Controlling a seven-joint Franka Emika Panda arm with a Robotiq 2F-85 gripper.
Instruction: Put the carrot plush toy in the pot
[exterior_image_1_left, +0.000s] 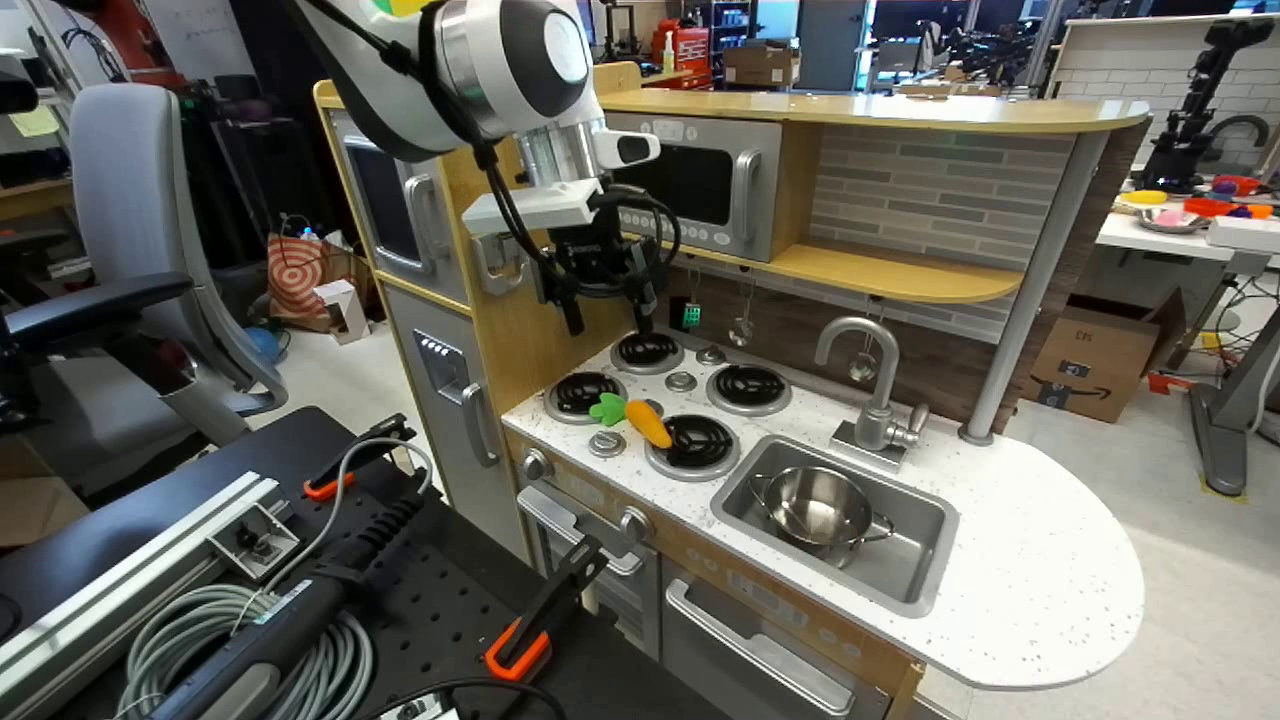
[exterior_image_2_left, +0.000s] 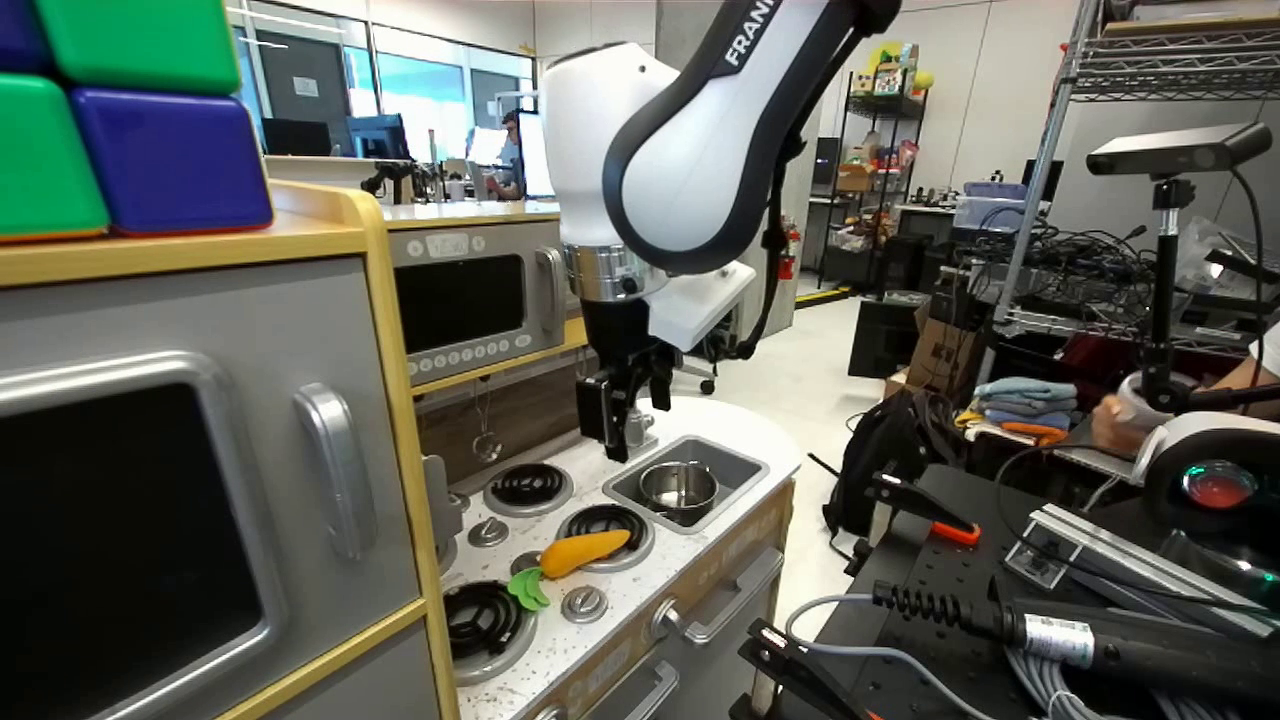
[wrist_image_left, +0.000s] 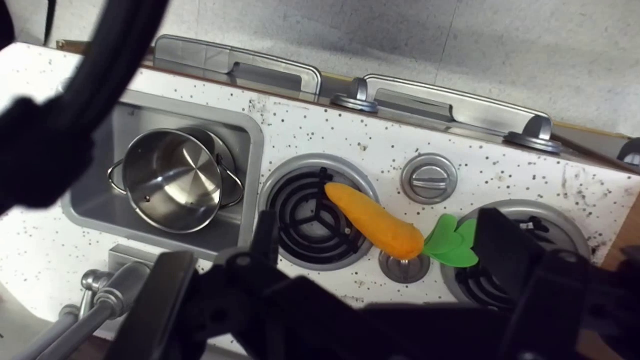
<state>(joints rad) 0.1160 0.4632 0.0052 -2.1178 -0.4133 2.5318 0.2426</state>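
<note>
above a counter (exterior_image_1_left: 1030, 570) with a sink (wrist_image_left: 254, 175), the gripper (exterior_image_1_left: 610, 320) is hovering, spread wide, empty. the pot (wrist_image_left: 172, 182) is sitting in that sink; the carrot plush toy (wrist_image_left: 375, 220) is lying across two burners (wrist_image_left: 310, 217), apparently awaiting pickup, calling for descent.

In an exterior view the camera looks down past a black perforated tabletop (exterior_image_1_left: 440, 600) at seven o'clock, towards a white speckled countertop (exterior_image_1_left: 1040, 560) at four o'clock. In an exterior view it faces along the countertop, a yellow-edged, grey-doored cabinet (exterior_image_2_left: 270, 330) close at nine o'clock. The wrist view, nearer in, looks steeply down. All three share the orange, green-leaved carrot plush toy (wrist_image_left: 375, 220) and round shiny silver metal pot (wrist_image_left: 155, 170); both exterior views share the tabletop
</note>
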